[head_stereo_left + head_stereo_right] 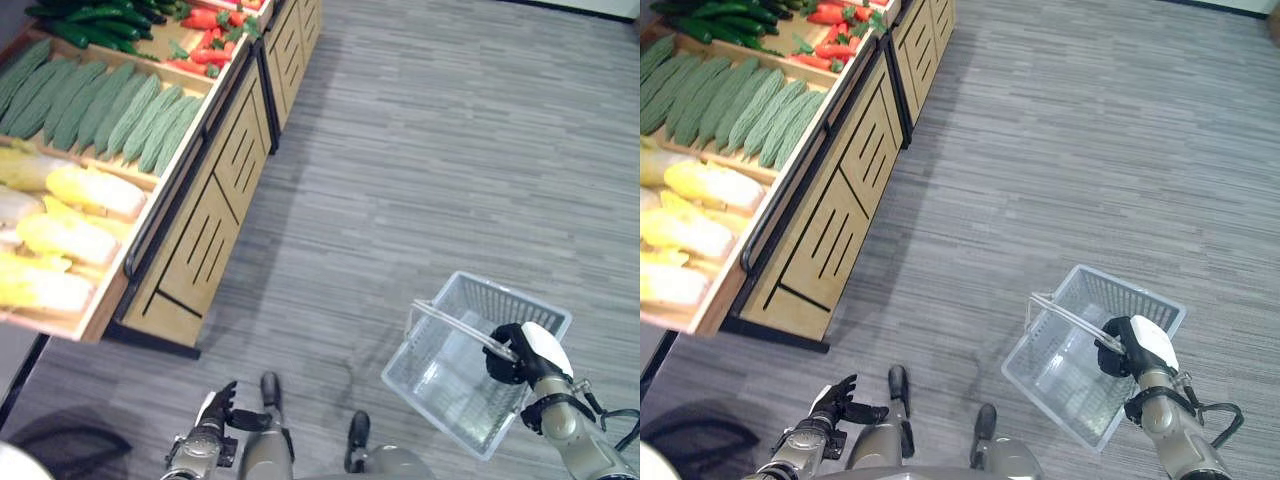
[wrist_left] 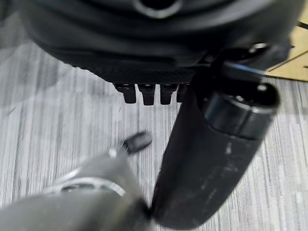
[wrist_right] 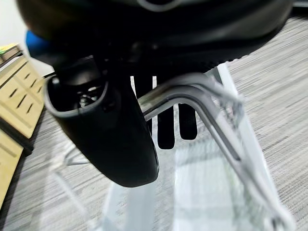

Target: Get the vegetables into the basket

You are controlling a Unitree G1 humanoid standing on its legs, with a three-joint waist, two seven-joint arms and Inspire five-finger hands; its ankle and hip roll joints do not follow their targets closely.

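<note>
Clear plastic basket [image 1: 452,378] hangs from the right hand [image 1: 527,356], whose fingers are curled round the metal handles [image 3: 192,98]; the right wrist view shows the bars running under the fingers with the thumb wrapped across in front. The basket is tilted, its long axis running from near the robot away toward the upper right of the head views, its open mouth facing up and to the left, above the grey plank floor [image 1: 430,150]. Nothing can be made out inside it, though the plastic makes that hard to judge.

The vegetables lie on the wooden display stand [image 1: 205,225] at the left, well apart from the basket. Yellow-white cabbages [image 1: 70,235] fill the nearest bin, their lengths lying roughly across it. Pale green ridged gourds [image 1: 100,105] lie side by side in the next bin, long axes pointing up and away. Beyond them are red carrots [image 1: 205,45] and dark green cucumbers [image 1: 95,25].

The left hand [image 1: 218,412] hangs low beside the robot, fingers relaxed and loosely spread, holding nothing.
</note>
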